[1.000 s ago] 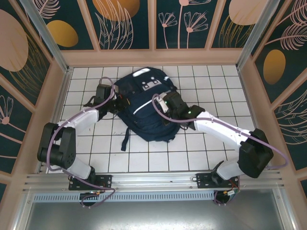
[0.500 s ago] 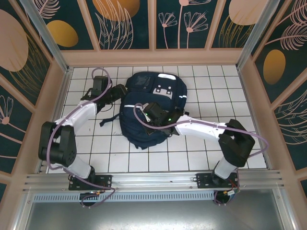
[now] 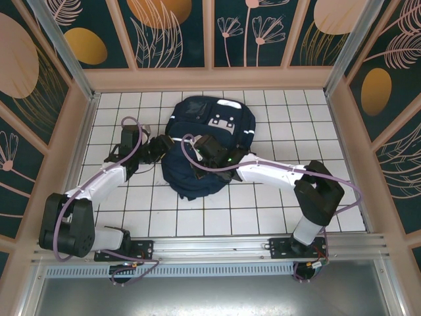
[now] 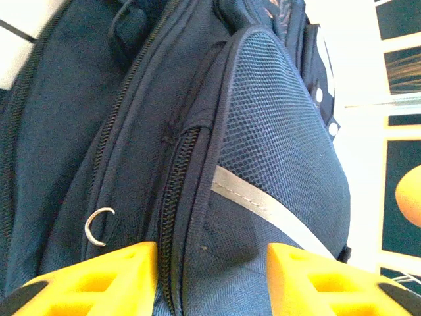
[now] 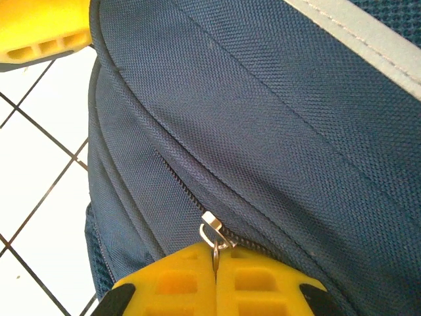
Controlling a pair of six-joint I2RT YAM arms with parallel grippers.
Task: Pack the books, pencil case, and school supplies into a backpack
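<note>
The dark navy backpack (image 3: 197, 179) lies on the white tiles, its white stripe (image 4: 250, 195) and mesh panel facing the left wrist camera. My left gripper (image 3: 162, 146) is at the bag's left side, its yellow fingers (image 4: 99, 280) apart with a ridge of backpack (image 4: 276, 118) fabric and a closed zipper between them; I cannot tell whether they pinch it. My right gripper (image 3: 197, 149) rests on top of the bag. In the right wrist view that gripper (image 5: 216, 258) is shut on the metal zipper pull (image 5: 212, 229) of the backpack (image 5: 276, 99). Books, pencil case and school supplies are out of view.
White tiled floor (image 3: 263, 210) surrounds the bag, with free tiles in front and to the right. Wooden side walls (image 3: 79, 131) and decorated panels box in the workspace. A small metal ring (image 4: 99, 227) hangs by another zipper. A left finger (image 5: 39, 29) shows near the right gripper.
The backpack has turned and shifted, its top now pointing back right. My right gripper slid left across it, still shut. My left gripper let go, opened wide, then narrowed around the bag's side.
</note>
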